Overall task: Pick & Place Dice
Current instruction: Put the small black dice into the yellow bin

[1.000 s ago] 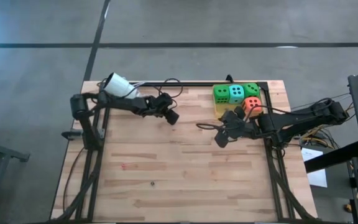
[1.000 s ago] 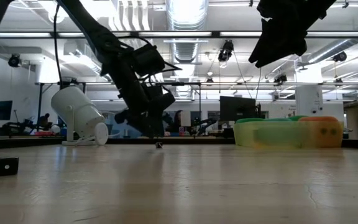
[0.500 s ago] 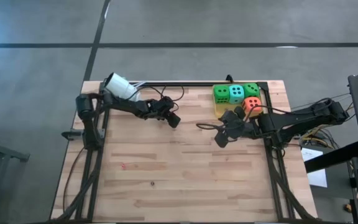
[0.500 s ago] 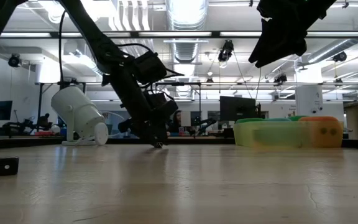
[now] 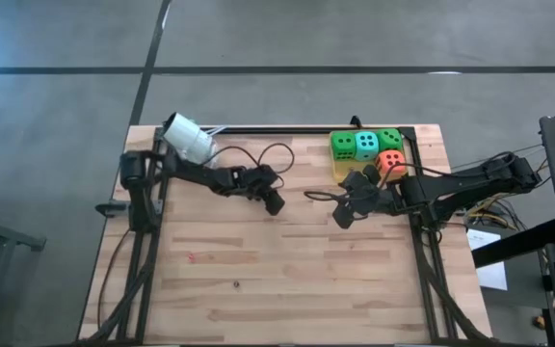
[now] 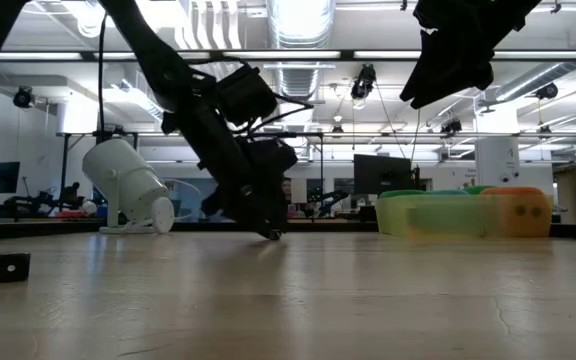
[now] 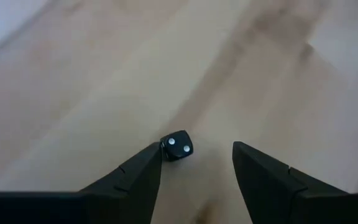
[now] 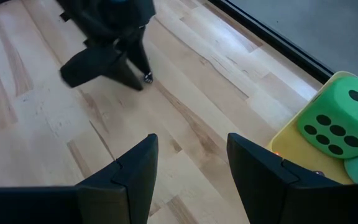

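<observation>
High view: the left gripper (image 5: 274,202) has moved but is about as far as before from the yellow tray (image 5: 345,168) holding the dice (image 5: 365,145); the right gripper (image 5: 343,214) is unchanged. Left wrist view shows spread fingers (image 7: 135,180) beside a tiny black die (image 7: 177,146). Right wrist view: fingers (image 8: 129,171) apart, empty.

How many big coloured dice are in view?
4, all in the yellow tray at the table's far right: green die, teal die, second green die, orange die. Others may be hidden.
</observation>
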`<state>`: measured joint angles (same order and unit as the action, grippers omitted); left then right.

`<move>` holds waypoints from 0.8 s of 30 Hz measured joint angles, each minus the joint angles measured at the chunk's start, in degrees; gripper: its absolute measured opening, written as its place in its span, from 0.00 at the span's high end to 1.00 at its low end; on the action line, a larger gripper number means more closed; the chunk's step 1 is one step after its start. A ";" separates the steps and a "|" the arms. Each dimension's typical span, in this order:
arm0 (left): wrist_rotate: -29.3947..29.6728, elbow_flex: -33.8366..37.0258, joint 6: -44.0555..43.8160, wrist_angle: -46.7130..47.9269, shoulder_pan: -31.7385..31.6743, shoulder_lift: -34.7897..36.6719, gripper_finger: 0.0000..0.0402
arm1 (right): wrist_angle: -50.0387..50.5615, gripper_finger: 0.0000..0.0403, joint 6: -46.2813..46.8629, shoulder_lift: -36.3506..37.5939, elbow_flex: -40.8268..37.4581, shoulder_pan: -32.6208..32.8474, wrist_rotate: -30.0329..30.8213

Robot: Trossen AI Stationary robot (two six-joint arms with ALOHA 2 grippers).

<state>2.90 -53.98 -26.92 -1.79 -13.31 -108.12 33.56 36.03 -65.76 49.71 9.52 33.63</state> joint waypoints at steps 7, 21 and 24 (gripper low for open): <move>2.00 0.02 0.03 -1.17 4.91 -0.50 0.50 | -0.06 0.54 -0.02 0.00 0.00 0.00 0.00; 2.25 0.00 1.36 0.84 7.16 2.06 0.50 | -1.18 0.54 -0.04 -0.02 -0.02 -0.02 -1.11; 4.46 0.00 1.65 3.56 7.13 4.26 0.50 | -1.22 0.54 -0.06 -0.02 -0.02 0.00 -2.47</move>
<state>7.36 -53.98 -25.28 1.76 -6.18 -103.86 32.34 35.97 -65.78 49.69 9.52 31.16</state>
